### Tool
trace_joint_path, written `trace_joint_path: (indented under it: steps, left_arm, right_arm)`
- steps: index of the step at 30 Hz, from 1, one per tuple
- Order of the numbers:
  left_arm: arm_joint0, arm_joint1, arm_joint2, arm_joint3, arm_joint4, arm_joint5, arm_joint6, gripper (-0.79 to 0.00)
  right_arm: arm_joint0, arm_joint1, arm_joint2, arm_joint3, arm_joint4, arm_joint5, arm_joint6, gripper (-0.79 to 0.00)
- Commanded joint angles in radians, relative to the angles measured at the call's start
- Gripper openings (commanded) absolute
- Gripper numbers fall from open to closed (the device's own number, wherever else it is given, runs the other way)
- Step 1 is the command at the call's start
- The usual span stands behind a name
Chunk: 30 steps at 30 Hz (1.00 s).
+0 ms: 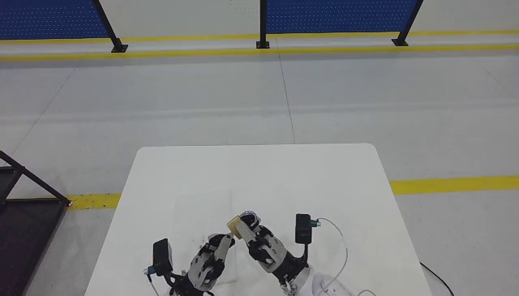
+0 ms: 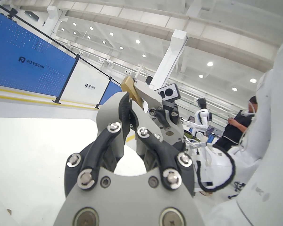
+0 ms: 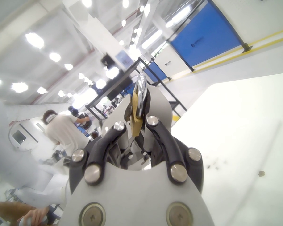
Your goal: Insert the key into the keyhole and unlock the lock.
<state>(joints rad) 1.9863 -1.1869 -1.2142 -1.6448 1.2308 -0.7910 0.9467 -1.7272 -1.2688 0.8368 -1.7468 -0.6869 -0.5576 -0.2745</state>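
Currently held, largest first.

1. White table: under both my jaws, which are raised off it.
2. Right gripper: clamped on the padlock, one finger on each flat face.
3. Left gripper: pads drawn almost together. I cannot make out what they pinch, though I judge it to be the key.
4. Brass padlock: between my right fingers, edge-on. Its long axis runs along them, and it sits directly ahead of my left jaw tips. I cannot tell whether it touches them.
5. Steel shackle: at the padlock's far end, beside my right fingers and pointing away from my left jaws.
6. Keyhole: too small to tell.

Note: the left jaws sit tip to tip with the lock, so insertion falls to them. I judge that it calls for lining their axis up with the lock's keyed end.
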Motion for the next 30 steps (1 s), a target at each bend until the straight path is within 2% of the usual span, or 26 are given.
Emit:
trace_joint_path:
  steps: [1,8,30]
  left_arm:
    - [-0.008,-0.002,0.008,0.013,0.054,0.044,0.054,-0.785]
    - [-0.033,-0.003,0.016,0.047,0.212,0.231,0.180,-0.785]
    - [-0.042,0.008,-0.008,0.046,0.402,0.582,0.215,-0.785]
  right_arm:
    - [0.000,0.000,0.000,-0.001,-0.001,0.002,0.002,-0.785]
    - [-0.002,0.001,0.001,-0.003,-0.006,0.007,0.002,-0.785]
    - [-0.002,0.002,-0.005,-0.007,-0.028,0.030,0.012,-0.785]
